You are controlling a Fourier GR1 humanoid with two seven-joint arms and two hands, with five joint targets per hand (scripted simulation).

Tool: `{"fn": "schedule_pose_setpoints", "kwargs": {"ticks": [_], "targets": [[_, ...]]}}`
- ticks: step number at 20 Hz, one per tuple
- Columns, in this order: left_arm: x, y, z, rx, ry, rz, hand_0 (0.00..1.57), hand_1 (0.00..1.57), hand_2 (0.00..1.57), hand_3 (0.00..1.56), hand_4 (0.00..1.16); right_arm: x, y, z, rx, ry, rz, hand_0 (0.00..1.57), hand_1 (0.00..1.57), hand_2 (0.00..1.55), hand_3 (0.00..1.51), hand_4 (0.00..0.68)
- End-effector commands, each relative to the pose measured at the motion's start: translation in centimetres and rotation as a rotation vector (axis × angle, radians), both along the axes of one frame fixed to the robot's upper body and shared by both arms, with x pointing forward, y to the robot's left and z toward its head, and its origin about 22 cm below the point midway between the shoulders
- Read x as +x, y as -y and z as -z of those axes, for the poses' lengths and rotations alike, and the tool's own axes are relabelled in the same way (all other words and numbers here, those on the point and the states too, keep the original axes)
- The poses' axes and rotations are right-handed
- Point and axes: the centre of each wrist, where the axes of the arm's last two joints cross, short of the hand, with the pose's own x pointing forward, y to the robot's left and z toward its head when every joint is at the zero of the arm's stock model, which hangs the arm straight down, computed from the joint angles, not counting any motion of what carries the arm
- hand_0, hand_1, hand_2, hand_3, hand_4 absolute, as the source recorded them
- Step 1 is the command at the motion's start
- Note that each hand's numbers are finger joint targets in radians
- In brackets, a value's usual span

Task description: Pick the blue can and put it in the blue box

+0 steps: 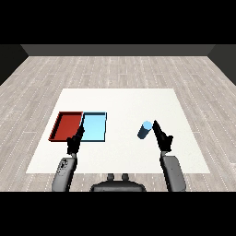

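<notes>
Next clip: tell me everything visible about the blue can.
The blue can is a small plain cylinder with a lighter blue top, no label visible. It appears to stand on the white table, right of the light blue tray. The right hand sits just beside it, fingers straight; contact cannot be confirmed.

Light falls evenly and brightly over the white tabletop (124,99), with no visible source and no glare or hot spot on it. The tabletop is the brightest surface; the grey plank floor (115,69) around it is dimmer, and the wall (115,50) beyond the tabletop's far edge is dark. Shadows are nearly missing: the blue can (144,130) casts only a faint smudge on the tabletop beside it, and the red tray (58,130) and light blue tray (94,127) show slightly darker rims. The tabletop's edges run straight, without bending toward the corners.
</notes>
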Motion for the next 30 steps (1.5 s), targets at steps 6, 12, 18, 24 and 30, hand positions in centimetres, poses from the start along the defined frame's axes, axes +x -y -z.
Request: {"fn": "schedule_pose_setpoints", "kwargs": {"ticks": [6,12,18,24,30], "targets": [[-1.4,0.7,-0.7,-0.065,0.035,-0.056,0.00,0.00,0.00,0.00,0.00,1.3,2.4,3.9,0.022,-0.105,0.069,0.00,0.00,0.00,0.00,0.000],[1.5,-0.6,-1.6,-0.140,0.417,-0.060,0.00,0.00,0.00,0.00,0.00,1.7,0.6,2.1,0.206,0.258,-0.120,0.00,0.00,0.00,0.00,0.000],[1.2,-1.2,-1.3,-0.123,0.416,-0.029,0.00,0.00,0.00,0.00,0.00,3.1,1.7,2.4,0.184,0.275,-0.112,0.00,0.00,0.00,0.00,0.000],[-0.3,0.3,-1.6,-0.137,0.440,-0.038,0.00,0.00,0.00,0.00,0.00,3.1,1.8,1.3,0.201,0.256,-0.125,0.00,0.00,0.00,0.00,0.000],[-0.4,-1.1,-1.4,-0.120,0.427,-0.042,0.00,0.00,0.00,0.00,0.00,3.4,0.9,1.3,0.198,0.252,-0.087,0.00,0.00,0.00,0.00,0.000]]}}
